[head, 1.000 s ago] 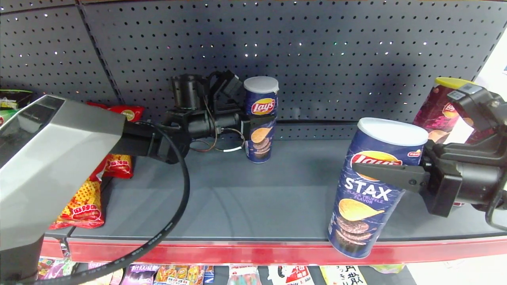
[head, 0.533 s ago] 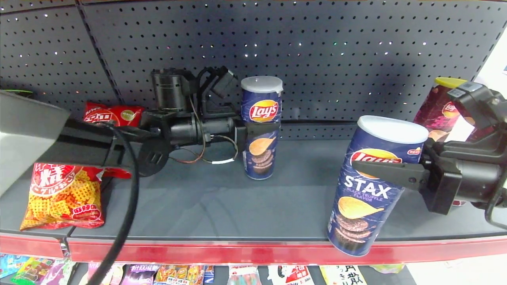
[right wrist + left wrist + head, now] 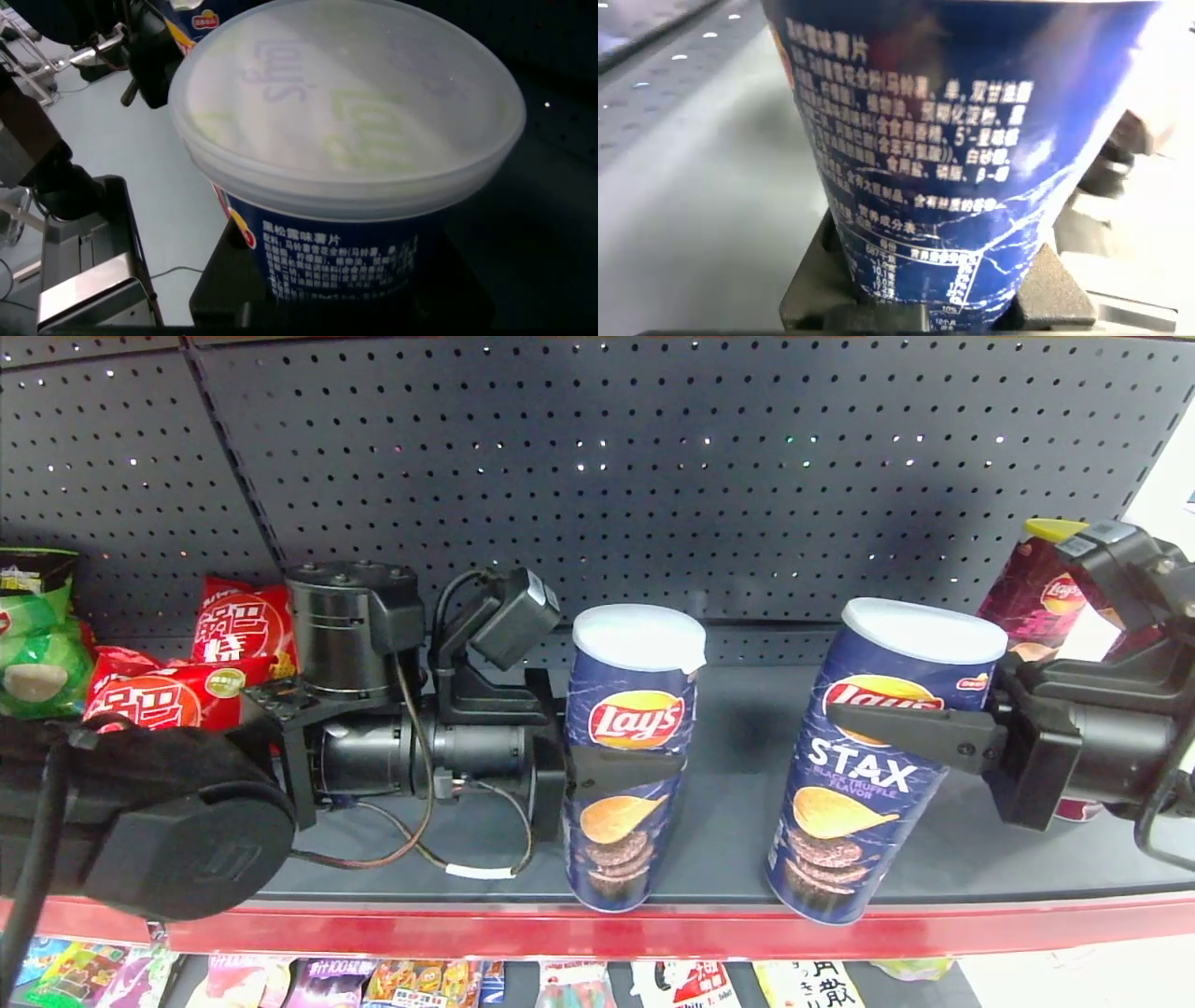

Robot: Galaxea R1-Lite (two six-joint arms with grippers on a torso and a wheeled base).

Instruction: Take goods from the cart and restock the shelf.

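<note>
1. Now the left gripper [image 3: 627,767], jaws clamped on the left blue chip can [image 3: 627,719], sits at the front of the shelf [image 3: 728,775]. A second ago it held this can deep by the pegboard back wall, so the arm has drawn the can forward, close to the red front lip [image 3: 467,933].
2. The right gripper [image 3: 892,733] has barely shifted. Its jaws stay clamped on the right blue chip can [image 3: 878,803], which tilts with its base over the front lip.
3. In my judgement the left can is being faced up to the front edge, beside the right one but not touching it. Neither can is released, so the restocking of both is unfinished. I cannot tell whether the left can's base touches the shelf.
4. Counted, there are two blue chip cans, one in each gripper.
5. There is one purple can with a yellow lid [image 3: 1032,607], at the shelf's right end behind the right arm.
6. At the left end lie at least two red snack bags [image 3: 245,623] and one green bag [image 3: 33,653].
</note>
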